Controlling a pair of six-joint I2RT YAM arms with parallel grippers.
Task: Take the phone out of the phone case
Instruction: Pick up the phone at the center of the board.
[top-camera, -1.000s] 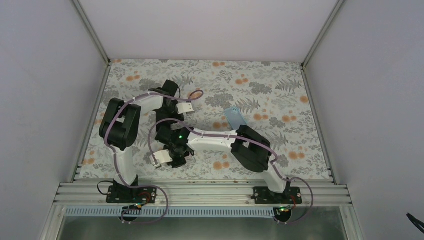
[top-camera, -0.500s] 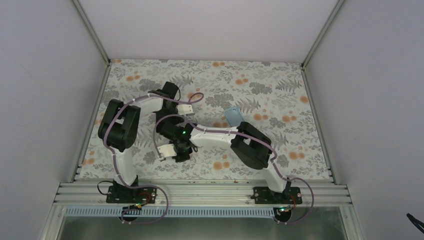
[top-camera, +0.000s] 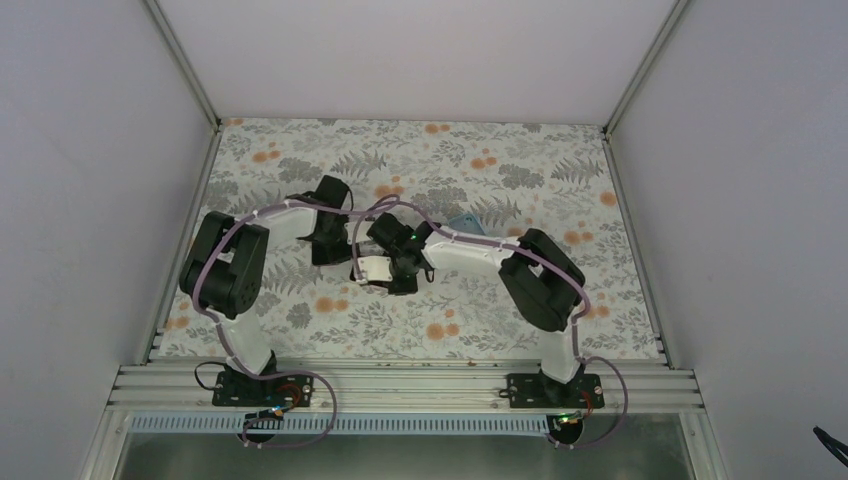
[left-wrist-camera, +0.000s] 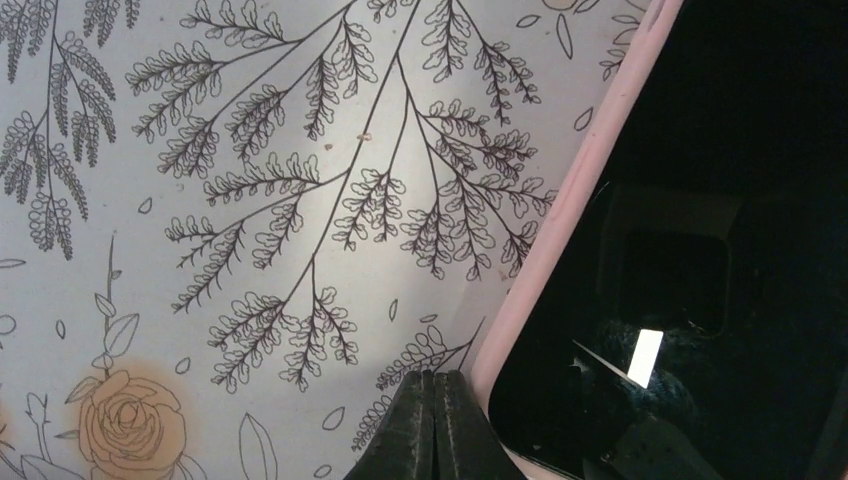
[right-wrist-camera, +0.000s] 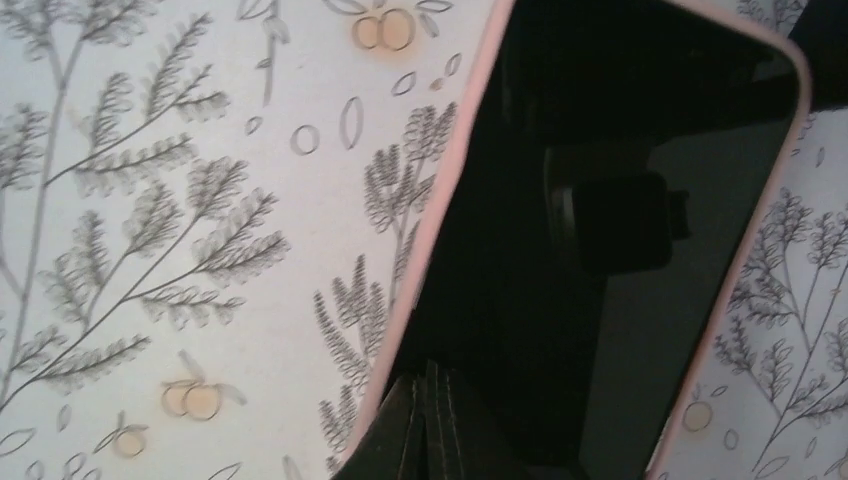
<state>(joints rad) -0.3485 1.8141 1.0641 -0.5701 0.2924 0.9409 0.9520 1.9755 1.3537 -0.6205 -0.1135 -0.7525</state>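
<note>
A black phone (left-wrist-camera: 720, 250) sits in a pink case (left-wrist-camera: 560, 220) flat on the flowered cloth. In the left wrist view my left gripper (left-wrist-camera: 435, 405) is shut and empty, its tips on the cloth just beside the case's corner. In the right wrist view the phone (right-wrist-camera: 600, 200) and the case's rim (right-wrist-camera: 440, 200) take up the middle and right of the frame, with cloth on both sides. My right gripper (right-wrist-camera: 428, 410) is shut, with its tips over the screen just inside the case's left edge. In the top view both grippers meet mid-table, left (top-camera: 330, 243) and right (top-camera: 385, 268), and the arms hide the phone.
A light blue flat item (top-camera: 468, 221) lies just behind the right arm's forearm. Metal frame rails (top-camera: 180, 260) run along the left and right sides of the cloth. The arm bases stand at the near rail (top-camera: 400, 385).
My right gripper has swung from the near left of the cloth up to the middle, next to the left gripper. My left gripper has drawn slightly nearer and leftward.
</note>
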